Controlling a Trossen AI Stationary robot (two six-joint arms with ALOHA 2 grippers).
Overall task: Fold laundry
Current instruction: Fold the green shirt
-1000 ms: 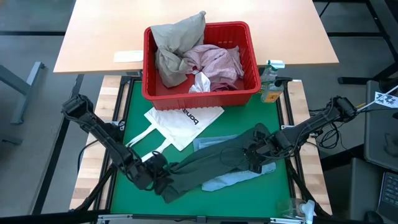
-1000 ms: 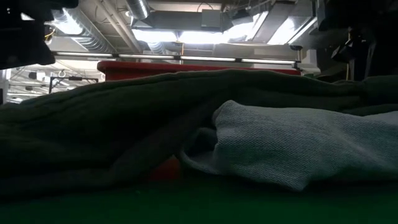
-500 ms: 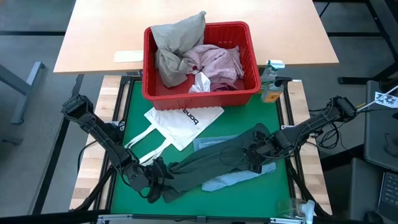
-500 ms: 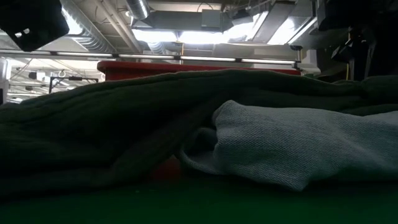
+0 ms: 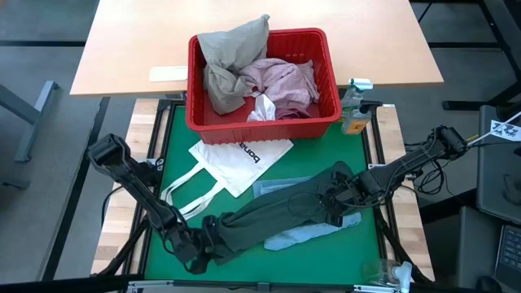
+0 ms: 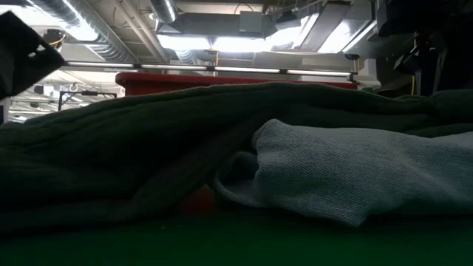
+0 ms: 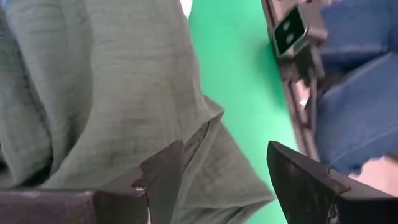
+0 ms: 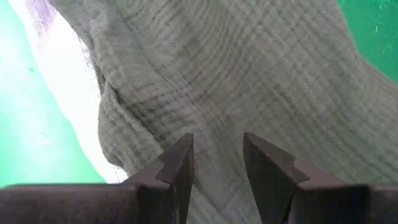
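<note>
A dark grey-green garment (image 5: 277, 213) lies slantwise across the green mat (image 5: 269, 264), from near left to far right, resting on a light blue garment (image 5: 305, 236). My left gripper (image 5: 205, 244) is open at its near-left end, and its fingers stand on either side of that end's corner (image 7: 230, 177). My right gripper (image 5: 332, 205) is part open over the garment's far-right part. In the low view the grey-green cloth (image 6: 148, 148) rises behind the light blue piece (image 6: 355, 170). My left gripper: I cannot tell whether its fingers touch the corner. My right gripper pinches no fold of the grey-green garment (image 8: 217, 140) between its two fingers. It comes steeply from above. The cloth under it lies on the mat and on the light blue garment.
A white tote bag (image 5: 240, 159) lies on the mat's far left, its handles toward my left arm. Behind it a red basket (image 5: 260, 124) holds beige, pink and white cloth. A spray bottle (image 5: 354, 110) stands at the far right corner.
My left gripper has sunk toward the table's near edge and rolled about its own line, ending at the grey-green garment's near-left end. The garment has kept its place.
</note>
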